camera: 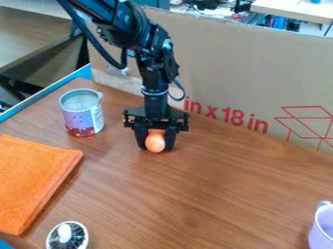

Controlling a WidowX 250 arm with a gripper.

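Note:
The black gripper (155, 141) hangs down over the back middle of the wooden table, its two fingers closed on either side of a rounded orange object (155, 141). The object's lower end is level with the fingertips, close to the tabletop; whether it touches the wood I cannot tell. Left of the gripper, and apart from it, an open can (83, 116) with a purple and red label stands upright. An orange cloth (31, 180) lies flat at the left edge of the table.
A small round dark-and-white item (67, 236) sits at the front left. Part of a lilac cup (323, 227) shows at the lower right edge. A tall cardboard panel (240, 73) stands along the table's back, behind the arm. A blue strip (46, 92) borders the back left.

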